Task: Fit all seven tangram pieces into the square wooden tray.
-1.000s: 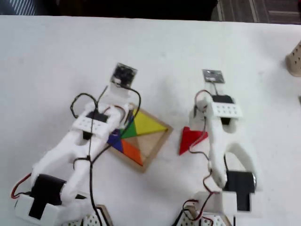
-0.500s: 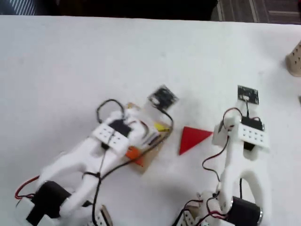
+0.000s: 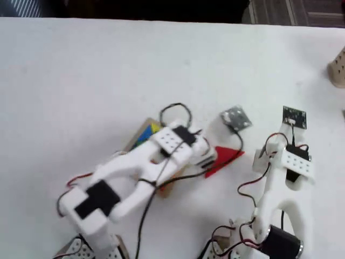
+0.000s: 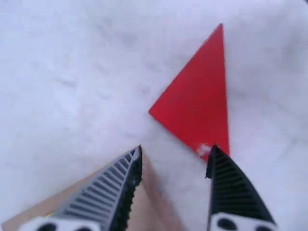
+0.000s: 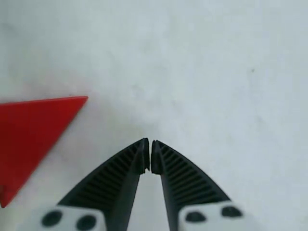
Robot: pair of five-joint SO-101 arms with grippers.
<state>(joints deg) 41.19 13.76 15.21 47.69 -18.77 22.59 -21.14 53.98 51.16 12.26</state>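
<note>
The red triangle (image 3: 225, 157) lies flat on the white table just right of the square wooden tray (image 3: 141, 131). My left arm (image 3: 172, 143) stretches across the tray and hides most of it; yellow, green and blue pieces show at its far corner. In the left wrist view my left gripper (image 4: 175, 150) is open, one fingertip over the tray's corner (image 4: 151, 197), the other at the edge of the red triangle (image 4: 197, 101). My right gripper (image 5: 148, 144) is shut on nothing over bare table, a short way from a tip of the red triangle (image 5: 29, 130).
My right arm (image 3: 294, 162) stands to the right of the triangle. A wooden pegged object (image 3: 338, 67) sits at the table's right edge. Arm bases and loose cables crowd the near edge (image 3: 226, 243). The far half of the table is open white surface.
My left arm has swung right from over the tray to the red triangle. My right arm has drawn back to the right, away from the triangle.
</note>
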